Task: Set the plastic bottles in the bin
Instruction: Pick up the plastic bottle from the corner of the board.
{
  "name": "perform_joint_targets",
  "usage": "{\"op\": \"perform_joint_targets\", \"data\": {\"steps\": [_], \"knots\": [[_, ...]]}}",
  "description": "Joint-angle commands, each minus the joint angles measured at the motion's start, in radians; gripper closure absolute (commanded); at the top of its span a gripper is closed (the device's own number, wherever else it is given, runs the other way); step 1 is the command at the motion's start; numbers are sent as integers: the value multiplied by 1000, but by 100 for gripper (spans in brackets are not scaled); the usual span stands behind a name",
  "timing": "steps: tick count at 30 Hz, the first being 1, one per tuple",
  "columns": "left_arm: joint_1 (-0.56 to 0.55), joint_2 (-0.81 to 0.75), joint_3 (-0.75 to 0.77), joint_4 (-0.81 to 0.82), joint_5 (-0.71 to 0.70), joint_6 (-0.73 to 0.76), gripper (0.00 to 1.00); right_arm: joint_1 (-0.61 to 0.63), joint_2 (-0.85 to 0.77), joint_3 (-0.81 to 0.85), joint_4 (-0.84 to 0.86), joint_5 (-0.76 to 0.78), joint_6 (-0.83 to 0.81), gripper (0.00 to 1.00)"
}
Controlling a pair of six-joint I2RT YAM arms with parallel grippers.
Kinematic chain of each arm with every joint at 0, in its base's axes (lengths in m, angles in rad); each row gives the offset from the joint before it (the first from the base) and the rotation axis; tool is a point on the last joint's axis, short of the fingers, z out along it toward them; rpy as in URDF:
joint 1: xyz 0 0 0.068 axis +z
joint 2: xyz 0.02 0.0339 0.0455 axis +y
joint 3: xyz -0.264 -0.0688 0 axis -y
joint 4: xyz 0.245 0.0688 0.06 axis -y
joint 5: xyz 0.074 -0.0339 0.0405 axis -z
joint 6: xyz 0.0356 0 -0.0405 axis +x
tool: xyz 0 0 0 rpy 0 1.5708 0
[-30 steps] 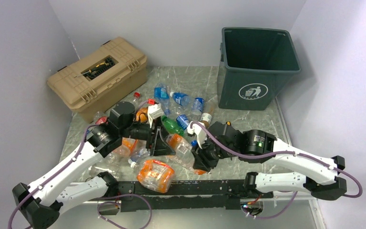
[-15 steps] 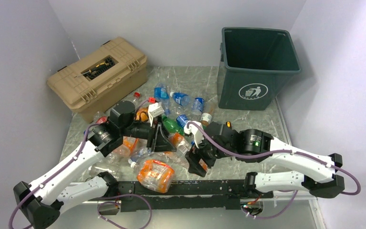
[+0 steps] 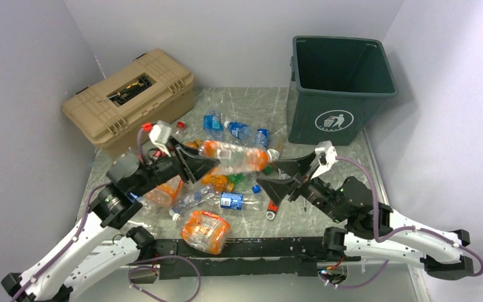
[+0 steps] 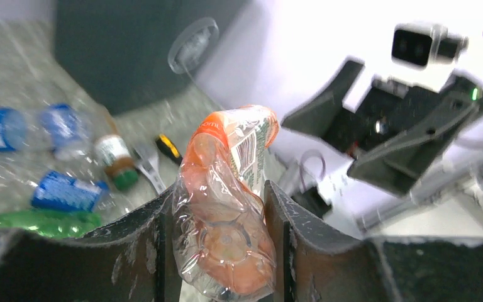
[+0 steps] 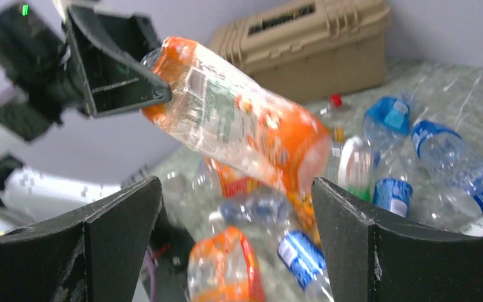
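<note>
My left gripper (image 3: pixel 193 166) is shut on the base of a crushed orange plastic bottle (image 3: pixel 236 157), holding it level above the pile with its neck pointing right. In the left wrist view the bottle (image 4: pixel 226 214) fills the gap of the left gripper (image 4: pixel 217 189). My right gripper (image 3: pixel 284 176) is open and empty, facing the bottle's neck from just to its right. In the right wrist view the bottle (image 5: pixel 239 129) hangs ahead of the right gripper (image 5: pixel 236 182). More plastic bottles (image 3: pixel 226 201) lie on the table below. The dark green bin (image 3: pixel 339 88) stands at the back right.
A tan toolbox (image 3: pixel 132 97) sits at the back left. A red-handled wrench (image 3: pixel 272 207) lies by the right gripper. A crushed orange bottle (image 3: pixel 204 229) rests near the front rail, and blue-labelled bottles (image 3: pixel 236 131) lie in front of the bin. Walls close in on three sides.
The left gripper shut on the orange bottle and took it from the right gripper in the air. The right gripper opened, rose and moved toward the back.
</note>
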Motion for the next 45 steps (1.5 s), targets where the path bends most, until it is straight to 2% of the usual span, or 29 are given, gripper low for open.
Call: {"op": "perform_joint_targets", "data": {"steps": [1,5,11,19,27,34,41,45], "knots": [[-2,-121,-83,222,-357,-183,100,2,25,-75,457,131,20,6],[-2,-213,-173,345,-466,-287,100,1,47,-163,682,164,44,6],[-2,-232,-206,412,-425,-374,100,-40,85,-241,970,126,104,1],[-2,-207,-240,543,-335,-461,100,-341,194,-230,1142,-177,504,0],[-2,-163,-274,643,-284,-501,100,-378,342,-150,1244,-298,608,3],[-2,-134,-274,700,-238,-513,100,-388,405,-140,1347,-311,660,14],[-2,-141,-278,698,-225,-513,100,-406,456,-154,1445,-312,724,20],[-2,-150,-287,696,-223,-513,100,-412,479,-149,1470,-318,743,42]]}}
